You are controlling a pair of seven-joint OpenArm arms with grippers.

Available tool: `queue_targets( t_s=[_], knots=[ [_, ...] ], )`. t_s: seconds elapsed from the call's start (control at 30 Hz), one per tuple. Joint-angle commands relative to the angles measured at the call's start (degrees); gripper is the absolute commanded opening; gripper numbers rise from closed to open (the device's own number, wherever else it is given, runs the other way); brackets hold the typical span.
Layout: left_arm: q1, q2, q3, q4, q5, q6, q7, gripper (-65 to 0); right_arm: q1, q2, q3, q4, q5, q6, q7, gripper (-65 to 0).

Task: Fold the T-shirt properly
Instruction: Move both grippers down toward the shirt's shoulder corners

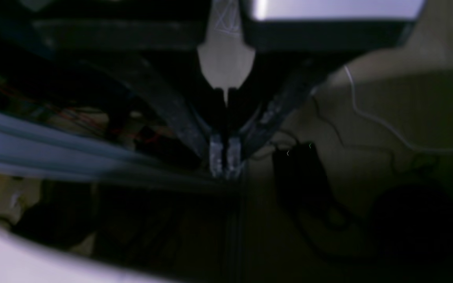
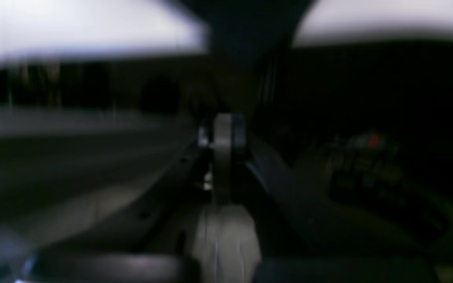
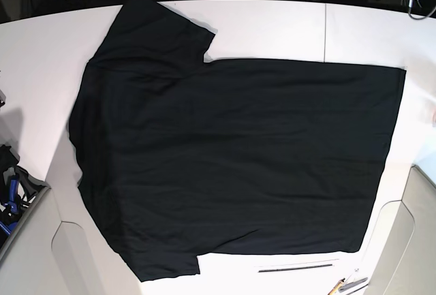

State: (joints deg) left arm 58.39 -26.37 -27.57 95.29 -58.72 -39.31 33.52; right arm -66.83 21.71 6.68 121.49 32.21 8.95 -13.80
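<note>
The black T-shirt (image 3: 238,159) lies spread flat on the white table (image 3: 272,26). Its hem is at the right and its sleeves point to the top left and bottom left. The right wrist view shows part of the shirt. In the left wrist view my left gripper (image 1: 224,159) is shut with nothing between its fingertips, and it hangs off the table over a dim floor. The right wrist view is blurred. My right gripper (image 2: 222,133) shows there with its fingers pressed together and empty. I see neither gripper's fingers in the base view.
Beige arm covers fill the bottom corners (image 3: 34,254) (image 3: 415,240). A black and blue part (image 3: 13,186) sits at the table's left edge. Small tools (image 3: 344,285) and a thin dark strip (image 3: 296,266) lie near the front edge. Cables and a black box (image 1: 301,173) lie on the floor.
</note>
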Motion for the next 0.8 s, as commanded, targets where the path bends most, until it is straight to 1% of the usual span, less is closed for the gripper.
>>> queue_targets(
  t_s=[0.0, 0.07, 0.17, 0.33, 0.37, 0.4, 0.47, 0.5, 0.6, 0.67, 0.7, 0.77],
  knots=[
    [0.96, -0.46, -1.29, 1.33, -2.03, -0.69, 0.09, -65.0, -0.11, -1.11, 1.64, 1.92, 1.22, 0.22, 0.33, -65.0],
    [0.94, -0.46, -2.49, 2.51, -3.96, -0.69, 0.17, -65.0, 1.92, -3.72, 4.81, 2.89, 2.43, -0.50, -1.18, -65.0],
    [0.63, -0.46, -2.89, 3.85, -5.29, -0.69, 0.20, -65.0, 6.01, -6.99, 9.46, 2.40, 3.89, -2.95, -2.58, -65.0],
    [-0.55, -0.46, -2.89, 4.22, -5.68, -0.69, 0.55, -65.0, 12.94, -10.97, 16.83, 1.77, 4.83, -3.21, -2.56, -65.0],
    [-1.03, -0.46, -2.89, 4.22, -5.70, -0.69, 0.92, -65.0, 14.43, -11.74, 18.29, 1.77, 3.87, -3.23, -2.54, -65.0],
    [-1.53, -0.46, -2.89, 4.22, -5.73, -0.69, 1.53, -65.0, 16.20, -12.55, 19.74, 1.75, 0.85, -3.19, -2.51, -65.0],
    [-2.73, -0.44, -2.89, 4.22, -5.75, -0.69, 1.92, -65.0, 20.17, -14.03, 21.92, 1.75, -7.39, -3.19, -2.56, -65.0],
    [-3.39, -0.33, -2.89, 4.22, -5.75, -0.69, 1.92, -65.0, 22.10, -14.60, 22.71, 1.75, -10.54, -3.19, -2.56, -65.0],
    [-5.25, -0.04, -2.89, 4.20, -5.75, -0.69, 2.08, -65.0, 26.45, -15.43, 23.30, 1.75, -15.34, -3.21, -2.99, -65.0],
    [-6.14, 0.02, -2.89, 4.22, -5.77, -0.69, 2.82, -65.0, 28.04, -15.85, 23.30, 1.75, -17.75, -3.21, -4.96, -65.0],
    [-6.54, -0.02, -2.89, 4.22, -5.73, -0.69, 3.26, -65.0, 28.68, -16.06, 23.30, 1.75, -18.88, -3.21, -6.08, -62.8],
    [-7.32, -0.02, -2.89, 4.22, -5.75, -0.69, 3.63, -65.0, 29.75, -16.17, 23.30, 1.62, -20.04, -3.21, -7.08, -48.9]
  ],
)
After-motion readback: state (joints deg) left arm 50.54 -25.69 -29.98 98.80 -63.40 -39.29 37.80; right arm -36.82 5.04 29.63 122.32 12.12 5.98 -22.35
